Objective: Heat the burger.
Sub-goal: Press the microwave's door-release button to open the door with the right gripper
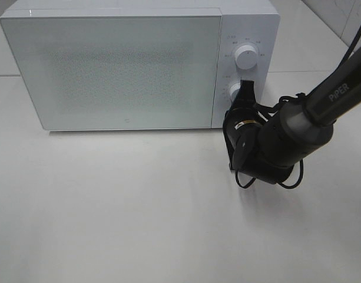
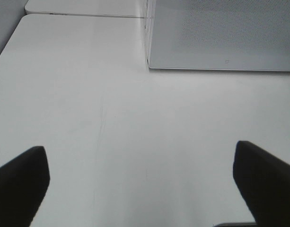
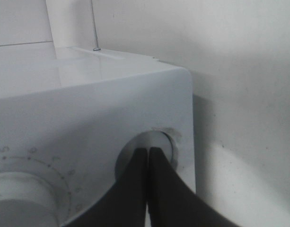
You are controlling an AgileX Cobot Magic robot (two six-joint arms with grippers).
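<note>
Hiding from every view, the burger cannot be described: no bun, filling or colour shows. Judging by the shut, speckled door of the microwave at the worktop's far edge, it probably sits inside. A burger should be light, soft and loosely stacked, so it would want a gentle hold low on its sides, or lifting by whatever carries it. The right claw, tips together and holding nothing, is at the lower knob. The left claw hangs spread wide over the worktop, empty.
</note>
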